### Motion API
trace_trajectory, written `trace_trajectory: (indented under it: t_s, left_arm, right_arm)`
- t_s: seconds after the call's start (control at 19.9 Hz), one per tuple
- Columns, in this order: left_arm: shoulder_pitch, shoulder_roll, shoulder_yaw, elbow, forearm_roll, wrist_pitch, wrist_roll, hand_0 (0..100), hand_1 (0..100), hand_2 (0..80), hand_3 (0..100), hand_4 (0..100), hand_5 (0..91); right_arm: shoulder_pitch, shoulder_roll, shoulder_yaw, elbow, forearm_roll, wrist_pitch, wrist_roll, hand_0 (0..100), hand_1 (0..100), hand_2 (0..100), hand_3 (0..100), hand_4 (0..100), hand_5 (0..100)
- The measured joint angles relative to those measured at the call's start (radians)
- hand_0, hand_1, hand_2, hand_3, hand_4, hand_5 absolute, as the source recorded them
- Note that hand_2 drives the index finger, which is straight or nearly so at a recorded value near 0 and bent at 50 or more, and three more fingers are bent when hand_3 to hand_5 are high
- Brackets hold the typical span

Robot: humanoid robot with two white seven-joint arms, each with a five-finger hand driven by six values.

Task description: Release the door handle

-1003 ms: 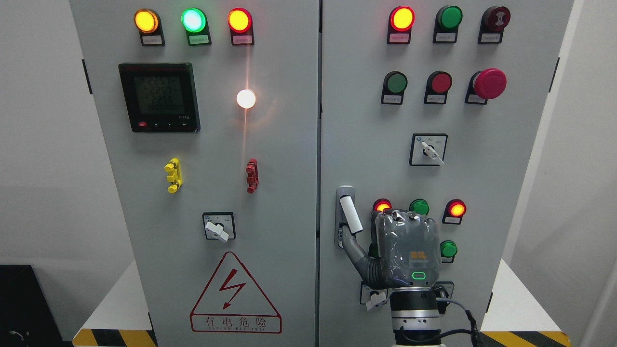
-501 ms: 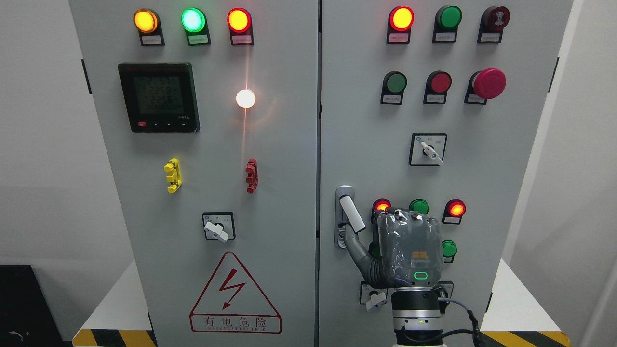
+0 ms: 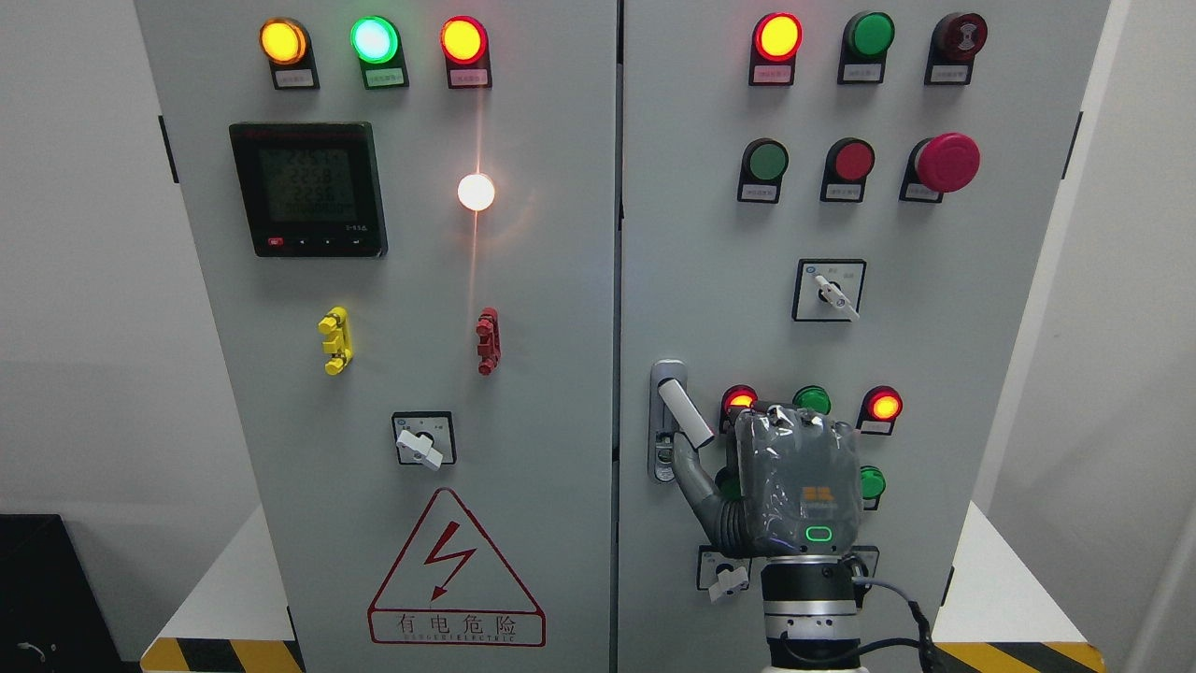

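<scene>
One right hand (image 3: 794,486) — one door handle (image 3: 685,416)

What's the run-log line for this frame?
task: release door handle | right robot hand: thumb touching door handle, other fingers hidden | handle: swung out, tilted | left: not in view | cabinet door: looks shut

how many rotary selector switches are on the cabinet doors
4: one on the left door above the warning triangle, one mid right door, and two at the right door's bottom, one showing, one mostly behind the hand.
</scene>
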Motion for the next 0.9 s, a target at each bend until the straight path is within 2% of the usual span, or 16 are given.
trace_trajectory:
  t_s: [0.9]
  left_arm:
    - [0.000, 0.000, 0.000, 0.000, 0.000, 0.000, 0.000, 12, 56, 0.0, 0, 0, 0.0]
  right_arm:
    - [0.000, 0.000, -0.006, -0.004, 0.000, 0.000, 0.008, 46, 42, 93, 100, 100, 100]
